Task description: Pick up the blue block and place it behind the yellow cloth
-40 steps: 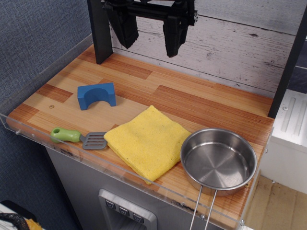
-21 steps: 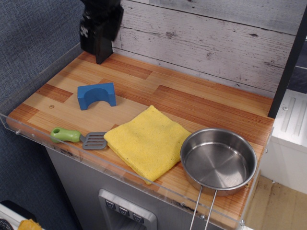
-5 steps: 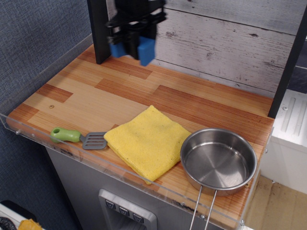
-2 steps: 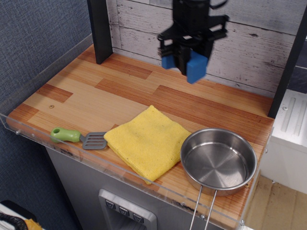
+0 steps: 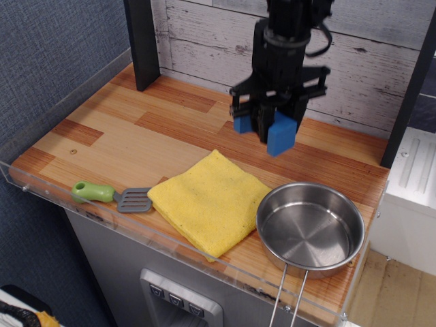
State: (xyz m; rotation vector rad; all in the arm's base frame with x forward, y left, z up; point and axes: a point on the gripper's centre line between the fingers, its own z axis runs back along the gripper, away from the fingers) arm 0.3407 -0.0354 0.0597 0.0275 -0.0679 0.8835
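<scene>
One black claw (image 5: 267, 121) you see clamped on the smooth blue block (image 5: 281, 133); it hangs above the striped wooden worktop (image 5: 136, 129), behind the fuzzy yellow cloth (image 5: 208, 199).

A wooden counter (image 5: 136, 136) of light and reddish-brown planks runs from 9 o'clock to 4 o'clock, edged by a clear plastic guard (image 5: 61, 197) along its front and left sides. Behind it, at 12 o'clock, stands a wall of whitewashed boards (image 5: 375, 61) with a black post (image 5: 142, 41) at 11 o'clock, and dark blue textured wall covering (image 5: 48, 54) fills the left. Below the counter at 6 o'clock is a grey cabinet front (image 5: 122, 272) with a small button panel (image 5: 178, 300), and at 3 o'clock a white unit (image 5: 415, 177) sits above pale wood flooring (image 5: 402, 293).
</scene>
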